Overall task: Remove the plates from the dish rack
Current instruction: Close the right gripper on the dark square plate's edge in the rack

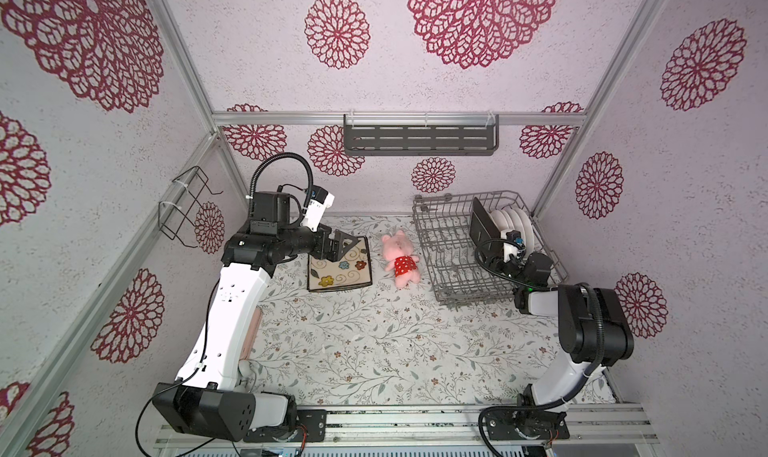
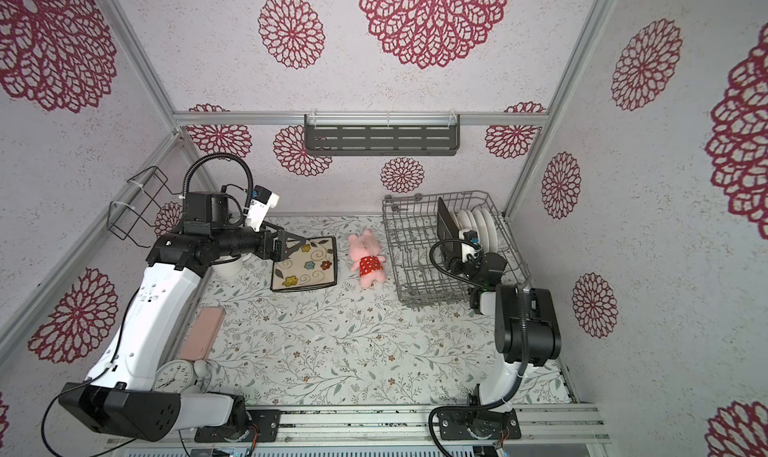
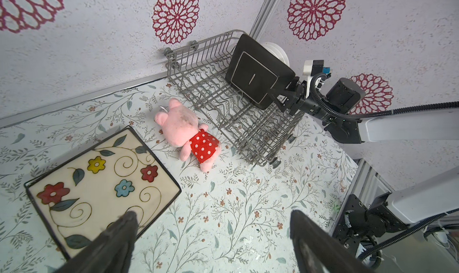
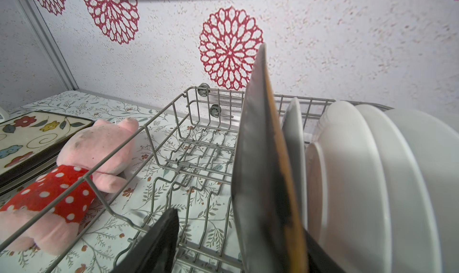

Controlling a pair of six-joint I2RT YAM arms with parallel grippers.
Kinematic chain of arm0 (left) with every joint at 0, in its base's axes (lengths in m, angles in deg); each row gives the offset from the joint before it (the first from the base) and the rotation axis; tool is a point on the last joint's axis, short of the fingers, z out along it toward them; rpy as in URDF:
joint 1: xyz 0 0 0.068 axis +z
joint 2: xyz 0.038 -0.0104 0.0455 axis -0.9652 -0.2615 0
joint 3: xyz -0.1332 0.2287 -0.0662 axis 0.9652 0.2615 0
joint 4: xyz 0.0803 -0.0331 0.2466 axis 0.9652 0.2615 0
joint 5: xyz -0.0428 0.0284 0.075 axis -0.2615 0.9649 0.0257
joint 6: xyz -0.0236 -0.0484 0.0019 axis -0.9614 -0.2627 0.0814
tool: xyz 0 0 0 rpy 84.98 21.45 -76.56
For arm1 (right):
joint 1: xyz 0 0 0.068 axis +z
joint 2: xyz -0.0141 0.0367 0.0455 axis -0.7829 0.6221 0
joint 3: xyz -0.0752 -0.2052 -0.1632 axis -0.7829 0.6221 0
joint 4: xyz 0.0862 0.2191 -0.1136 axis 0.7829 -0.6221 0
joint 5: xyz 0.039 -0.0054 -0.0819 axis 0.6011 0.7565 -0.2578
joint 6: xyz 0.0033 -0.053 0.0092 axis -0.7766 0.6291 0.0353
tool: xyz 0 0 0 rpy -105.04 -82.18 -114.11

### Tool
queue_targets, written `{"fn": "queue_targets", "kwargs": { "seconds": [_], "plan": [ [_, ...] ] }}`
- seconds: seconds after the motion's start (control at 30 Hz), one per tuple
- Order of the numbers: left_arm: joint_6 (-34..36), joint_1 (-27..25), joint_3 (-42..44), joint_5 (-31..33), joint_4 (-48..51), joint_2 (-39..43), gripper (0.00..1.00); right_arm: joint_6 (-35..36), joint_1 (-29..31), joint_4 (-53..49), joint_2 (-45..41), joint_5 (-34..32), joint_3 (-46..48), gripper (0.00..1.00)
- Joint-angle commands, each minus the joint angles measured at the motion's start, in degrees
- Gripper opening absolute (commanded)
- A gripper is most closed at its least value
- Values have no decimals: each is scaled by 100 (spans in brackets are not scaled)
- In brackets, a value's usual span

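The scene is lit brightly and evenly by diffuse light; a faint, soft shadow is cast by the pink plush pig in a red dotted dress [image 1: 399, 259] on the floral-printed tabletop [image 1: 374, 342]. In the right wrist view the dark square plate [image 4: 258, 172] and the black fingers [image 4: 154, 244] of the right gripper [image 4: 242, 222] are blurred, and the round white plates [image 4: 372, 184] are nearly washed out. In the left wrist view the left gripper [image 3: 214, 213] is rendered soft, and the silver strip at the wall's foot [image 3: 82, 98] is bowed.
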Motion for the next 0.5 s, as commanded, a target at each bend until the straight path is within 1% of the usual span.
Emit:
{"fn": "queue_targets", "kwargs": {
  "seconds": [0.0, 0.1, 0.27, 0.47],
  "plan": [
    [232, -30, -160, -25, -1, -106, 97, -76, 40, 525, 115, 138, -183, 64],
    [237, -25, -217, -37, -4, -195, 97, -78, 51, 558, 228, 196, -261, 58],
    [246, -23, -264, -14, -6, -257, 97, -29, 93, 538, 359, 305, -416, 55],
    [211, -17, -279, -41, -21, -302, 97, 20, 129, 549, 506, 367, -554, 45]
  ]
}}
